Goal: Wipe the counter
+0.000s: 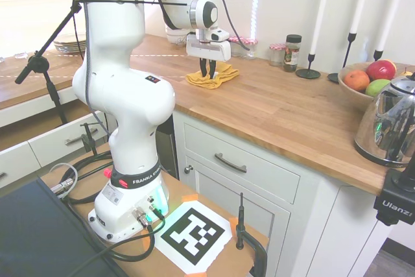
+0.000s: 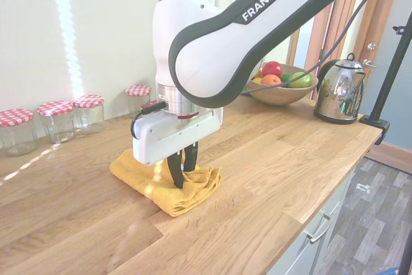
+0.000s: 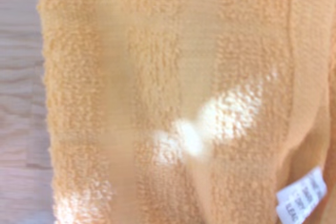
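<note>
**Gripper pinching a yellow towel on the wooden counter**

In the first exterior view, a stack of plates (image 1: pixel 70 46) is sitting at the far left, at about ten o'clock from the arm's base. The counter (image 1: pixel 285 115) is running from there toward three o'clock, its warm-brown planks topping white cabinets (image 1: pixel 246 192) with metal handles. The gripper (image 1: pixel 207 69) is standing upright over the counter's middle stretch, its fingers drawn close together and pinching a bunched fold of the yellow towel (image 1: pixel 213 77), which is lying on the wood. Further right, a spice jar (image 1: pixel 292 52) is standing near the wall, then three black candlesticks (image 1: pixel 310 63) with white candles, a fruit bowl (image 1: pixel 363 82) and a shiny kettle (image 1: pixel 392 121) at three o'clock, partly cut off by the edge.

In the second exterior view, glass jars with red-checked lids (image 2: pixel 59 119) are lining the white wall at nine o'clock from the gripper, and sunlight is streaking down that wall.

The wrist view is showing only blurred towel fabric, a small white label (image 3: pixel 303 196) with unreadable print, and a strip of wood.
</note>
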`<state>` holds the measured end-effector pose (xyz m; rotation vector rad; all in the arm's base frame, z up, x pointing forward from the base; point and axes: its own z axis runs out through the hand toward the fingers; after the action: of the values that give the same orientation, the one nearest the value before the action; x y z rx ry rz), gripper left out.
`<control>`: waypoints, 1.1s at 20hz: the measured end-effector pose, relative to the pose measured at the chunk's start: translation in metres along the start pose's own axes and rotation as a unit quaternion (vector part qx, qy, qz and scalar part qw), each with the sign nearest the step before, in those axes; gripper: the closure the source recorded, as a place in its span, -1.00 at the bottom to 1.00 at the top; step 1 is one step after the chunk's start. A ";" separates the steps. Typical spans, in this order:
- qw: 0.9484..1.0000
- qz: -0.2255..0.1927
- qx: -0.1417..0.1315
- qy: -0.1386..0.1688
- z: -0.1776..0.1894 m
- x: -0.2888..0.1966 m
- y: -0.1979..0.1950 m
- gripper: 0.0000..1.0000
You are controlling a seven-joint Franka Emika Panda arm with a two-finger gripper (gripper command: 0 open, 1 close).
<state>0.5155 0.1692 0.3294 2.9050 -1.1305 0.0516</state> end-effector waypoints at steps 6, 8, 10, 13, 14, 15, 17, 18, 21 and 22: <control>1.000 0.001 0.001 0.000 0.000 0.003 0.002 1.00; 1.000 0.001 0.001 0.000 0.000 0.003 0.002 1.00; 1.000 0.001 0.001 0.000 0.000 0.004 0.002 1.00; 1.000 0.002 0.002 -0.001 0.000 0.008 0.006 1.00; 1.000 0.003 0.002 -0.003 0.000 0.012 0.008 1.00; 1.000 0.004 0.002 -0.003 0.000 0.016 0.012 1.00; 1.000 0.007 0.002 -0.004 0.001 0.028 0.024 1.00; 1.000 0.009 0.003 -0.004 0.001 0.035 0.032 1.00; 1.000 0.016 0.003 -0.007 0.002 0.057 0.059 1.00; 1.000 0.018 0.003 -0.007 0.002 0.063 0.067 1.00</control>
<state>0.5168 0.0777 0.3304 2.8957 -1.1858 0.0352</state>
